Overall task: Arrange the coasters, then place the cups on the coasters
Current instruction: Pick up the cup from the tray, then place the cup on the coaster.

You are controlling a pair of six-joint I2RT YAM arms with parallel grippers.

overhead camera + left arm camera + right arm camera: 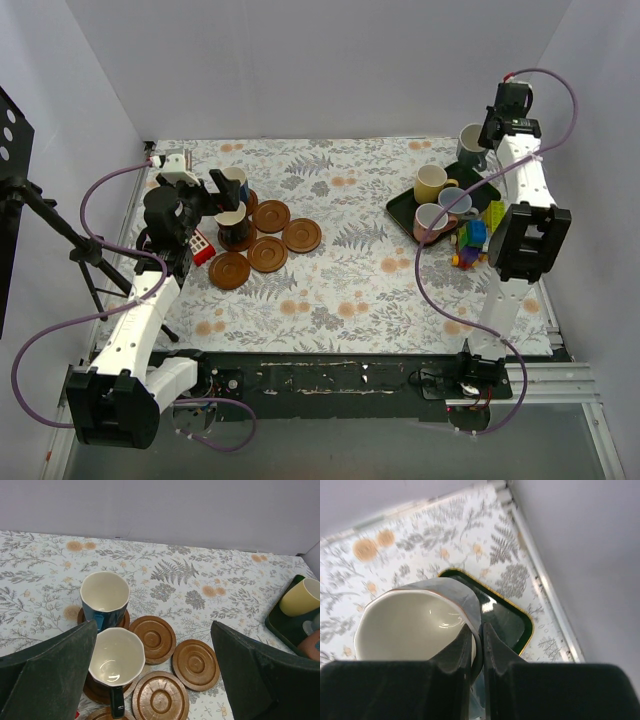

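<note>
Right tool point(479, 630) clamped on the rim of a dark glazed mug point(405, 625) with a pale inside, held over the dark green rectangular tray point(512, 622), upper right of top view. Left tool point(154, 630) spread wide apart above one dark blue mug and one black mug, each standing on a reddish-brown round coaster point(195, 664) on the floral desk point(225, 580), left of centre.
</note>
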